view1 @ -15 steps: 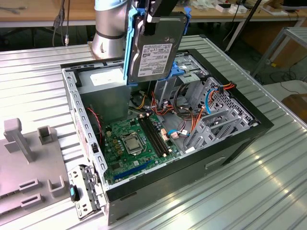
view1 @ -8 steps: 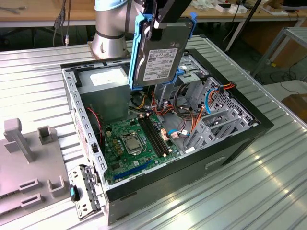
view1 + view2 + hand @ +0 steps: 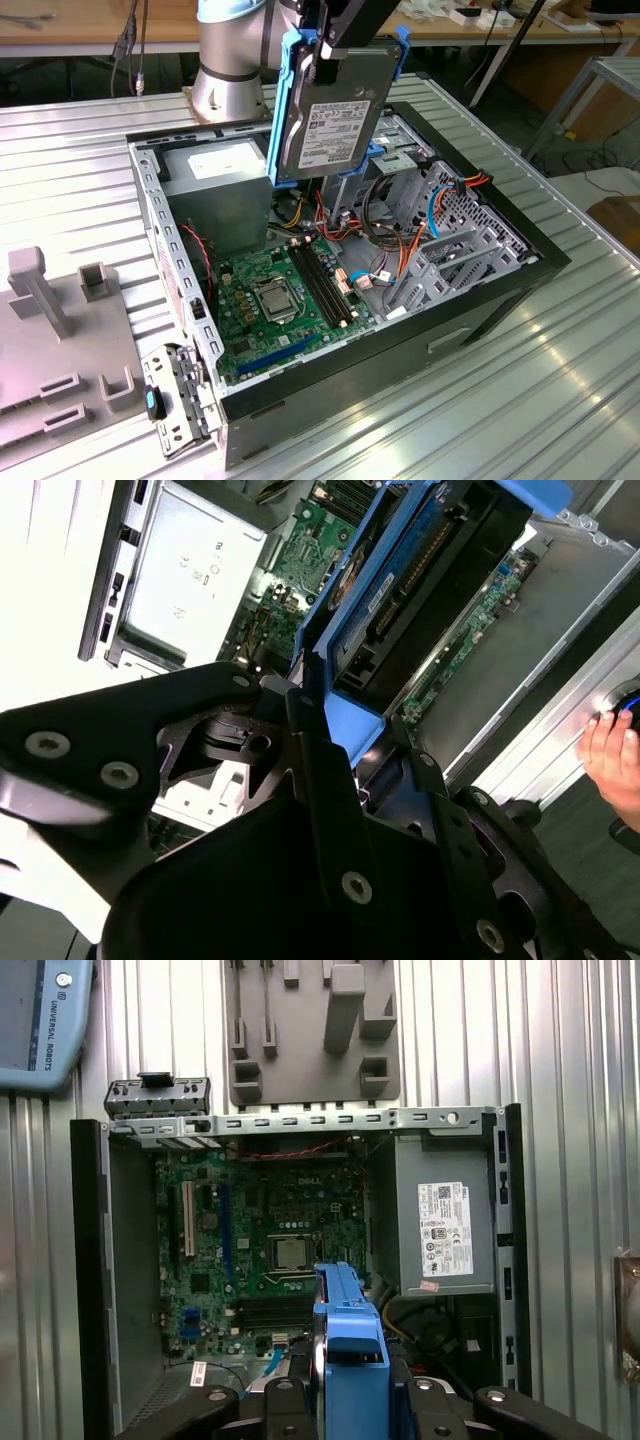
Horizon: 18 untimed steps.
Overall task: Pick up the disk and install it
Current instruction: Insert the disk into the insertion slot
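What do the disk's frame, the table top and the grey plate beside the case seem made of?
The disk, gripped in the claw: bright blue frame, matte moulded look, likely plastic; dark body probably metal. The table: ribbed silvery sheet with glare streaks, likely aluminium. The grey plate: dull, uniform, blocky pegs, perhaps plastic.

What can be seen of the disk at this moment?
The disk, a flat dark grey rectangular hard drive framed by a bright blue plastic carrier with side rails, hangs upright, slightly tilted, above the open black computer case. Its labelled face shows in the exterior view. The arm's black hand is shut on its top end; nothing else touches it.
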### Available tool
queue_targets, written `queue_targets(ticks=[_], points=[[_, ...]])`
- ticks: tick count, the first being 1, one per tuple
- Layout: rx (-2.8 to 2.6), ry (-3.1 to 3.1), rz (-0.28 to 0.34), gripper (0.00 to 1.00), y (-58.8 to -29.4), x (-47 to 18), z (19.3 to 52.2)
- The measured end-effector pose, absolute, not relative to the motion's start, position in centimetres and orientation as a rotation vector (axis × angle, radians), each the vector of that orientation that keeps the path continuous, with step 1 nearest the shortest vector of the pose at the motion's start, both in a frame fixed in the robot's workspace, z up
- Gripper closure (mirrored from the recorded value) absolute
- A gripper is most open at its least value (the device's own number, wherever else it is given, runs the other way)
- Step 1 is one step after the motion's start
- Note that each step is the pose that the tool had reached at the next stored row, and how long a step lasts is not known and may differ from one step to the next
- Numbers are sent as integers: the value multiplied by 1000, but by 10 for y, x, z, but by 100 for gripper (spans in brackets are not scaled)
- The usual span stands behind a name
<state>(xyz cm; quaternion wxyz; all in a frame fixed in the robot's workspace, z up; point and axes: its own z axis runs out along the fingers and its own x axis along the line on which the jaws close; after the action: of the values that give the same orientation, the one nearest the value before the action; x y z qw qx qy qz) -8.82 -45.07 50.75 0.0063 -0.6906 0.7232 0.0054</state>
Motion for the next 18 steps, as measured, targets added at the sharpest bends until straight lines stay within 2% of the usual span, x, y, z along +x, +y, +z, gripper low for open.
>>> queue_targets(ticks=[18], points=[[-2159, 2265, 18, 63, -459, -60, 506]])
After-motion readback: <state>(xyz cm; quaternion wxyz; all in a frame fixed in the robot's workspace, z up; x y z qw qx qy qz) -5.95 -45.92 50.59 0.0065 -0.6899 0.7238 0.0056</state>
